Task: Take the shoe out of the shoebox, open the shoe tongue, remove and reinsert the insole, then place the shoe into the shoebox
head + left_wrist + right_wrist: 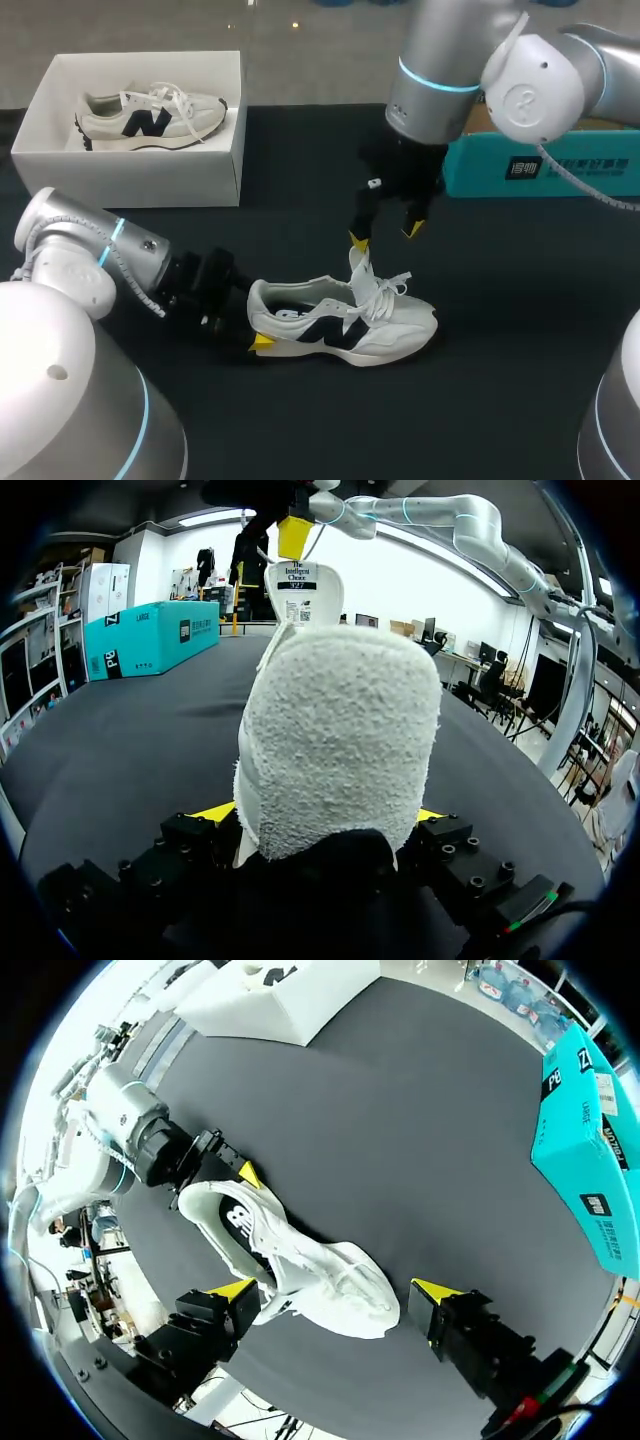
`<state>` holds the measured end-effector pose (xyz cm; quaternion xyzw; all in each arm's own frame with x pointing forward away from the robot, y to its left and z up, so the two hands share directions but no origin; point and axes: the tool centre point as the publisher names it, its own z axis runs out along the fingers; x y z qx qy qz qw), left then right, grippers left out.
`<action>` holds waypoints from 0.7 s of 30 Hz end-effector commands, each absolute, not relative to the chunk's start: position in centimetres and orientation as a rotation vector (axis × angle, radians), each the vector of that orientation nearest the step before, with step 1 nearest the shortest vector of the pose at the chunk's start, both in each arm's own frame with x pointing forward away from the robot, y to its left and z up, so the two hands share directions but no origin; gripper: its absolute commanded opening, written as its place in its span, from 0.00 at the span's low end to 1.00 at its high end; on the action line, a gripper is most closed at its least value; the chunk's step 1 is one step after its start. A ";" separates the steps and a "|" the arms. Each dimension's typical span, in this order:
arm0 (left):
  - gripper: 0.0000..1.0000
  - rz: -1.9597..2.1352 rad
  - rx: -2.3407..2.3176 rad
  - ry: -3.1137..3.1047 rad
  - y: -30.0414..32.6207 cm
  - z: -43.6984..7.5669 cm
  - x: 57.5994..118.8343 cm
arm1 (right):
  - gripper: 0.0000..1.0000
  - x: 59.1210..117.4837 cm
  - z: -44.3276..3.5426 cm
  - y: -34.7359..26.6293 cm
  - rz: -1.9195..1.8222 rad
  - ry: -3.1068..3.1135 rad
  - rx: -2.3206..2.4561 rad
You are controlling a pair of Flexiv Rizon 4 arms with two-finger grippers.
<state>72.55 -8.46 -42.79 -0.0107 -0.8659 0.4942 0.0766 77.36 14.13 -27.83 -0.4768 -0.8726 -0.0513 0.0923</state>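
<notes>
Shoe (pixel 345 322) is out of the shoebox (pixel 130 165); it sits on its sole on the black table (pixel 500 300), lower centre of the head frame, toe pointing right. My left gripper (pixel 256 318) comes in from the lower left and is clamped on the heel; the left wrist view shows one yellow tip on each side of it. My right gripper (pixel 385 235) hangs just above the shoe's opening, centre frame, fingers wide apart. One of its yellow tips sits at the top edge of the tongue (pixel 357 264), touching as far as I can see; the tongue stands upright out of the shoe. The other tip is in the air, clear of the shoe; nothing gripped on that side. Laces (pixel 385 290) are loose over the upper. The white shoebox is upper left, open, with a second shoe (pixel 150 117) lying in it, toe right; a teal box (pixel 560 165) is at the upper right, behind my right arm.
</notes>
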 end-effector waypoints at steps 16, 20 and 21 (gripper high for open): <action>0.00 1.477 -0.034 -2.595 -8.6 -43.1 72.6 | 1.00 80.6 -26.0 17.5 -0.101 -2.958 -0.762; 0.00 1.477 -0.034 -2.595 -8.6 -43.1 72.6 | 1.00 80.7 -26.3 18.1 -0.158 -2.979 -0.629; 0.00 1.477 -0.034 -2.595 -8.6 -43.1 72.6 | 1.00 80.5 -26.4 18.2 -0.175 -2.987 -0.602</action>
